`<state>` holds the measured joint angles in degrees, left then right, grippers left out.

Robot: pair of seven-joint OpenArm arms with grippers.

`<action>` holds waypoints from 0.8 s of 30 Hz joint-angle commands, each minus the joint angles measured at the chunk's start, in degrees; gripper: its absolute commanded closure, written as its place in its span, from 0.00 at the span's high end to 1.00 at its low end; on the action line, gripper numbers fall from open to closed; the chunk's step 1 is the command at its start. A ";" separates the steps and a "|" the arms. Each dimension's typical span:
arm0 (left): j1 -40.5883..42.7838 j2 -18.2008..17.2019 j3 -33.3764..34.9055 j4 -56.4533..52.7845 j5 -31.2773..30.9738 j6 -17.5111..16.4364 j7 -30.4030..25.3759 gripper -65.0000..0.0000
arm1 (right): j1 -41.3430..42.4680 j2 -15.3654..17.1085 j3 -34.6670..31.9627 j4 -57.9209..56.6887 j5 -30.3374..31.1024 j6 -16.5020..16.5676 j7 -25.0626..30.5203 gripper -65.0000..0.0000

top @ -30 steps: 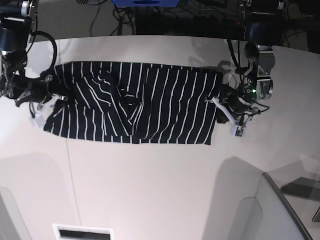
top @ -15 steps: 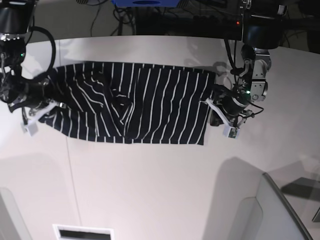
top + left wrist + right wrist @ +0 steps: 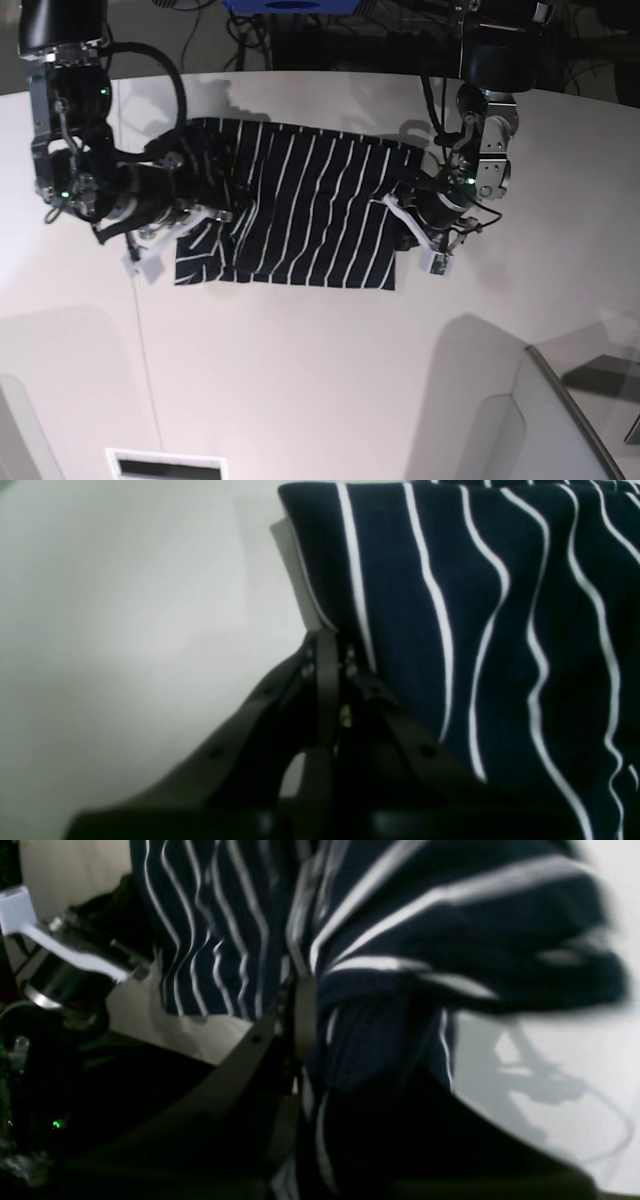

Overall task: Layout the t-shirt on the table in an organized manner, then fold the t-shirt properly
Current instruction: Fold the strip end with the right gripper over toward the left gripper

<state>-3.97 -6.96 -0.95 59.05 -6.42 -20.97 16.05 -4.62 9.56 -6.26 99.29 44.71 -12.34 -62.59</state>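
Crosswise, t-shirt (image 3: 300, 205) long axis left-right.

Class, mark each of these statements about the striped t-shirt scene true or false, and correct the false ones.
1. The t-shirt has white stripes on dark cloth. True.
2. The left tool is wide open above bare table. False: it is shut on the t-shirt's edge.
3. The right tool grips bunched cloth. True.
4. The t-shirt hangs fully clear of the table. False: most of it lies on the tabletop.
5. A second garment lies beside it. False: there is only one.
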 commanded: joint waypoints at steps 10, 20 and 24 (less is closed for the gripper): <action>-0.03 0.59 0.12 0.60 0.04 -0.26 1.13 0.00 | 4.93 -1.87 -12.68 0.80 1.23 -5.64 4.61 0.01; 2.60 0.59 0.12 6.32 0.04 -0.26 1.22 0.00 | 9.24 -6.62 -13.30 -4.82 1.14 -5.64 4.87 0.01; 2.60 0.32 0.12 6.14 -0.05 -0.26 1.22 0.00 | 10.91 -7.85 -13.30 -6.93 1.14 -5.64 4.87 0.01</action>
<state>-0.64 -6.35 -0.75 64.27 -6.04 -20.97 18.26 5.17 1.85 -19.66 91.57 44.97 -18.24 -58.17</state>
